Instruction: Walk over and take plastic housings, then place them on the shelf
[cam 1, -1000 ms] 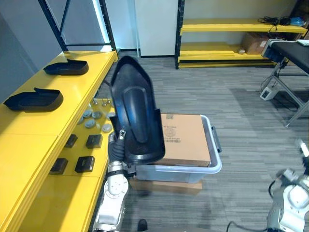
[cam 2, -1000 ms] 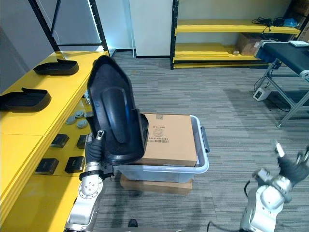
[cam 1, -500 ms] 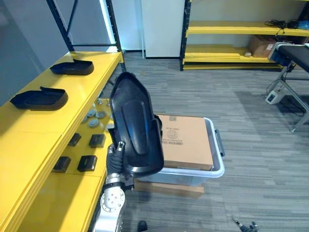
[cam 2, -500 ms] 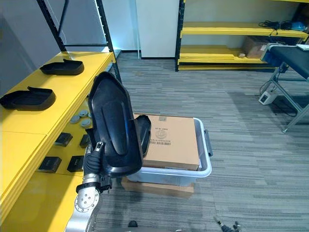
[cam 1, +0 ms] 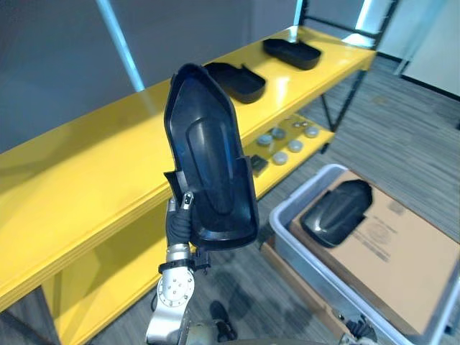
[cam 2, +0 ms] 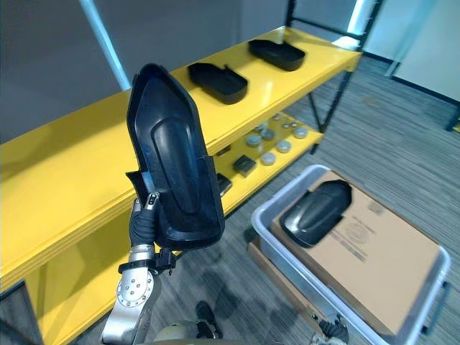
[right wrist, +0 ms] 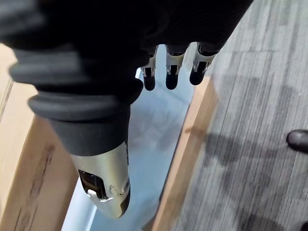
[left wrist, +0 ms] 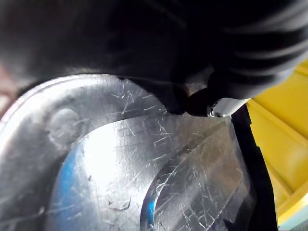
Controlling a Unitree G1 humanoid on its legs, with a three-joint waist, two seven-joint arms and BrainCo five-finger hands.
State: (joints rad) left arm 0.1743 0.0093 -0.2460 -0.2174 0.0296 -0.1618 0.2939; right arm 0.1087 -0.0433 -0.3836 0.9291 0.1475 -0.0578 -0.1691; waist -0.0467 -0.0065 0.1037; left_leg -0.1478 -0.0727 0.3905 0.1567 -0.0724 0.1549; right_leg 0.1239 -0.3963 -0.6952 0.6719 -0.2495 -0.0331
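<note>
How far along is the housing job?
Done: two housings already lie on the yellow shelf. In hand: the left hand has its fingers round a third housing, upright beside the shelf, not yet set down. Left: place it, then fetch the bin housing lying on the cardboard box in the grey bin.

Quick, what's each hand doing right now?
Left hand: closed on the black plastic housing.
Right hand: open, holding nothing.
</note>
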